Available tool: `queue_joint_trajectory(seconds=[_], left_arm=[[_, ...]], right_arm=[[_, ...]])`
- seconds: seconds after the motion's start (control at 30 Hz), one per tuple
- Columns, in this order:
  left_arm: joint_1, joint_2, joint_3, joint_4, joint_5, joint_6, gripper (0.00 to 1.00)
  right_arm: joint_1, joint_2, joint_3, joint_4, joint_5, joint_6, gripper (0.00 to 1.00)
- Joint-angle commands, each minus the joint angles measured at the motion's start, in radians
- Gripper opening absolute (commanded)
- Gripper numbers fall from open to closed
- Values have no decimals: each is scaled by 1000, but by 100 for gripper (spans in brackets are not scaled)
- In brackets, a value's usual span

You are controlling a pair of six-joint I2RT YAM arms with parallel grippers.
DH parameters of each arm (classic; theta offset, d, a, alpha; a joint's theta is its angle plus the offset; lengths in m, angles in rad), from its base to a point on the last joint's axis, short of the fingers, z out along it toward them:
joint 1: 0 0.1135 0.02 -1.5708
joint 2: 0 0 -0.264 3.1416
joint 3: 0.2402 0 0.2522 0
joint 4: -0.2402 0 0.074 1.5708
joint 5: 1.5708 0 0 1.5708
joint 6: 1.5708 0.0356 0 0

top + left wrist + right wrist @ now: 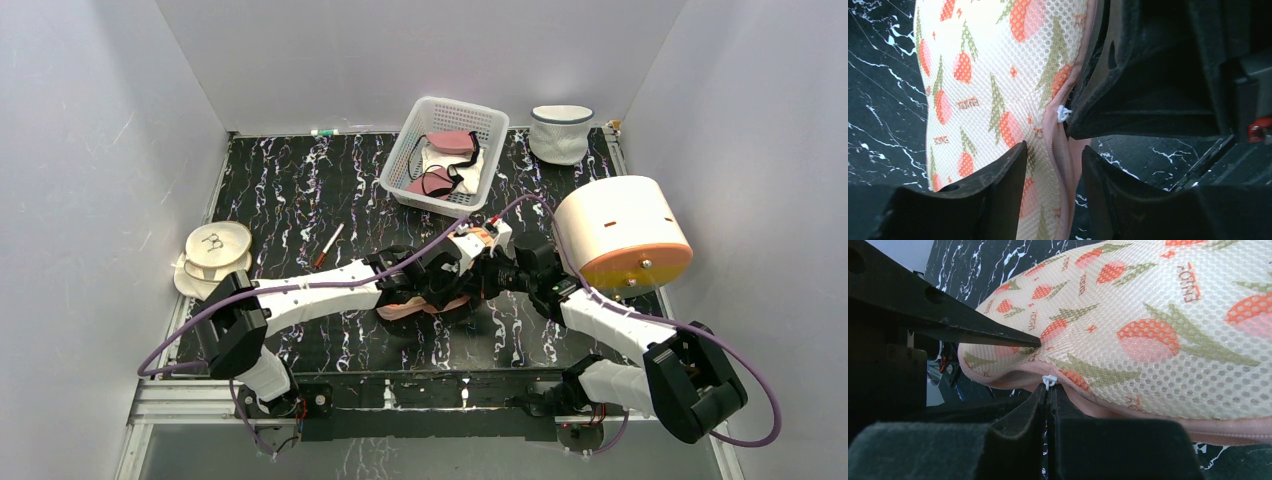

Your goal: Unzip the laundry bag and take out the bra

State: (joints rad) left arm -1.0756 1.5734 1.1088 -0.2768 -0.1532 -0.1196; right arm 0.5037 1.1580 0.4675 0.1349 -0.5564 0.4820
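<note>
While both arms crowd over the middle of the black, white-veined marble table (290, 190), I've got the peach-pink, cup-shaped mesh laundry bag (408, 308) lying on it beneath the two wrists, only its near edge and a bit of its far end peeking out in the top view.

Right wrist view now: my right gripper (1049, 397) is pressed together, pinching the small white zip pull (1049, 380) right on the salmon zip trim (1148, 417). The zip looks closed along the stretch I can see.

Over to the left wrist view: my left gripper (1054, 172) is spread, its black fingers (998, 190) standing either side of the bag's trimmed edge. From the right camera, one of them has its tip touching the printed mesh just above the pull.

Further back, a white plastic lattice basket (470, 115) holds a pink bra with black straps (450, 142). A white mesh tub (560, 135) stands at the far right, a cream round disc-shaped case (215, 250) at the left edge, and a big white drum with an orange face (615, 230) beside the right arm.
</note>
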Motion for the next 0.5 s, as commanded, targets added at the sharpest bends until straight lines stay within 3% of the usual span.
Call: queue_joint_trajectory(seconds=[0.0, 0.2, 0.47], left_arm=[[-3, -24, 0, -12, -54, 10, 39], [-3, -61, -31, -48, -129, 8, 12], [-3, -137, -75, -99, -178, 5, 1]], right_arm=[[4, -34, 1, 70, -11, 7, 0], [4, -33, 2, 60, 16, -3, 0], [4, -43, 20, -42, 139, -34, 0]])
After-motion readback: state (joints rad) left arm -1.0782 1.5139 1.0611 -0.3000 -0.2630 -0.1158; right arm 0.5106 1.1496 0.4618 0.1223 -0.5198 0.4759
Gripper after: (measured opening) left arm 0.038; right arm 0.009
